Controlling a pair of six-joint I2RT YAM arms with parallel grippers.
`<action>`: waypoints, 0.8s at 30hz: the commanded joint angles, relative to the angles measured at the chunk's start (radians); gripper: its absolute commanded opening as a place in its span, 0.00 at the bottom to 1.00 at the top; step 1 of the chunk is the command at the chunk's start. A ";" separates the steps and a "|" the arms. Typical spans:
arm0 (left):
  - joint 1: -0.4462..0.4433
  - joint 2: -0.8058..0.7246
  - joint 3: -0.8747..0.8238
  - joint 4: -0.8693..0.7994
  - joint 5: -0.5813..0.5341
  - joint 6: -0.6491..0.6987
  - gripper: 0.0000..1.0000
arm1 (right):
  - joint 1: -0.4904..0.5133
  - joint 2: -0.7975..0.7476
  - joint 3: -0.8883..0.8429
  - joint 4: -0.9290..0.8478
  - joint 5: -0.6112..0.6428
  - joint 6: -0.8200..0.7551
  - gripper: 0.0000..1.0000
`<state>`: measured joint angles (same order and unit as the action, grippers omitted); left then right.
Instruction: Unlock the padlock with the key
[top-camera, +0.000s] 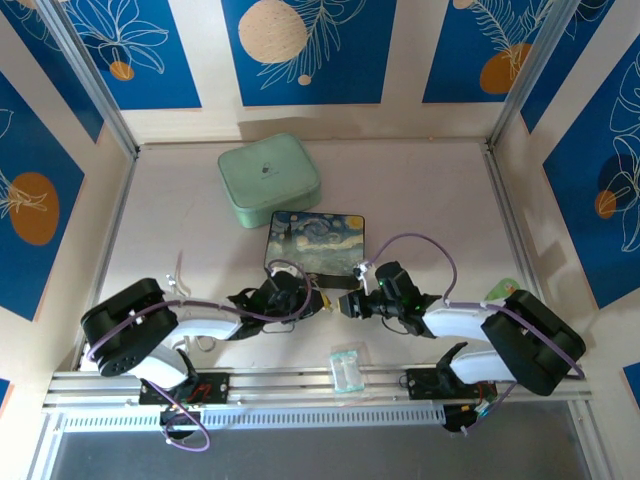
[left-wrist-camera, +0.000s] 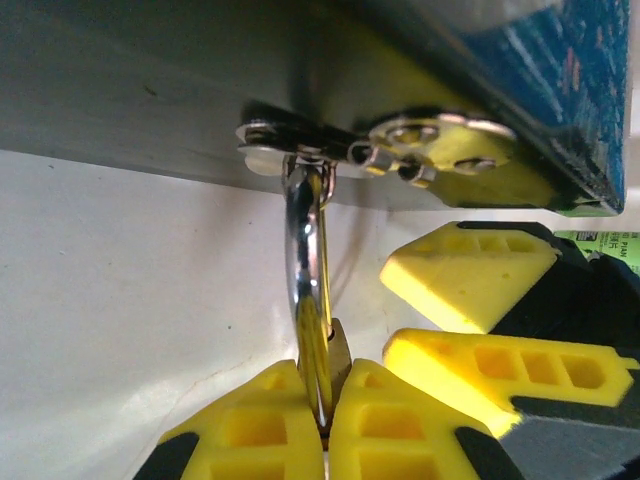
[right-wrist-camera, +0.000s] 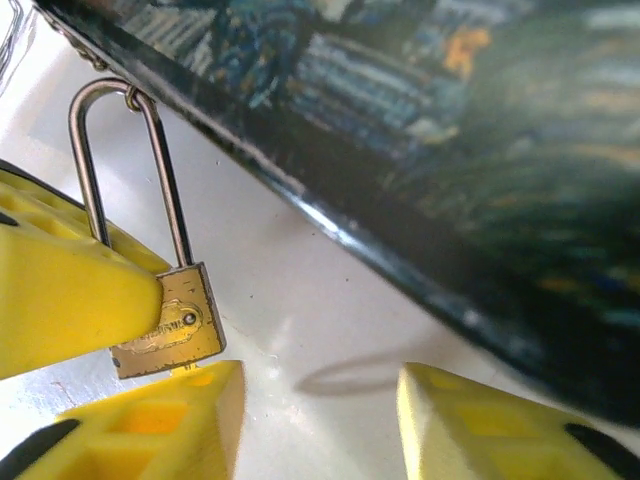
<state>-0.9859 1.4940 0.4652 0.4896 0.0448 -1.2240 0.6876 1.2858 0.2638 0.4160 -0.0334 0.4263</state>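
Padlock (right-wrist-camera: 170, 325) hangs by its shackle from the box (right-wrist-camera: 450, 150) hasp, its body clamped in the left tool (left-wrist-camera: 325, 420). Right tool (right-wrist-camera: 320, 420) stands apart just beside it, holding nothing. The shackle looks seated, so unlocking is judged undone.

Top view evenly bright, soft shadows on surface (top-camera: 420, 200); left wrist view close and blurred, glare streak on padlock (left-wrist-camera: 305, 250); right wrist view overexposed at left, box (right-wrist-camera: 450, 130) smeared out of focus.
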 joint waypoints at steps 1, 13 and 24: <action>0.000 0.010 -0.002 -0.058 0.002 0.001 0.00 | 0.011 -0.051 0.003 -0.041 0.040 0.004 0.51; -0.003 0.037 0.064 -0.325 -0.134 0.109 0.18 | 0.045 -0.143 0.038 -0.165 0.217 0.090 0.61; -0.044 0.169 0.181 -0.435 -0.232 0.152 0.33 | 0.045 -0.170 0.036 -0.183 0.216 0.114 0.60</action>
<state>-1.0126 1.6096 0.6460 0.2070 -0.1783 -1.0775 0.7277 1.1431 0.2794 0.2543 0.1589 0.5251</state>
